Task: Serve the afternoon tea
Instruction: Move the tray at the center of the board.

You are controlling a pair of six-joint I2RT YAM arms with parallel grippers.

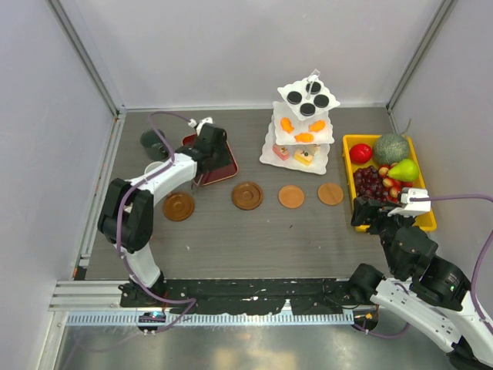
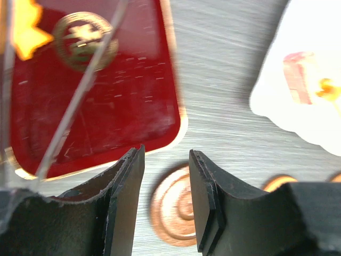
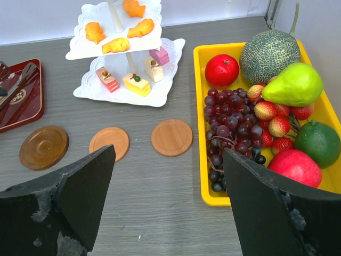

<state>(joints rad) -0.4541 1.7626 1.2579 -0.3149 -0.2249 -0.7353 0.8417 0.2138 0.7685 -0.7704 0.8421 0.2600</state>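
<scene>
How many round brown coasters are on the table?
4, in one row: leftmost coaster, dark coaster, lighter coaster, rightmost coaster, the last two before the white three-tier stand. None appears hidden.

At the back centre of the grey table point(image 1: 254, 239), a white three-tier scalloped stand point(image 1: 269, 158). On its top tier, small black round sweets point(image 1: 295, 97); on the middle tier, small orange sweets point(image 1: 304, 137); on the bottom tier, pink-yellow sweets point(image 1: 304, 157). In front of the stand, in a row, four round brown wooden coasters point(image 1: 291, 196). Left of the stand, a dark red rectangular tray point(image 1: 227, 169), the leftmost coaster point(image 1: 179, 206) before it. Behind and left of that tray, a dark green mug point(image 1: 152, 140). Right of the stand, a yellow plastic tray point(image 1: 368, 139) with fruit point(image 1: 391, 148) in it.
</scene>
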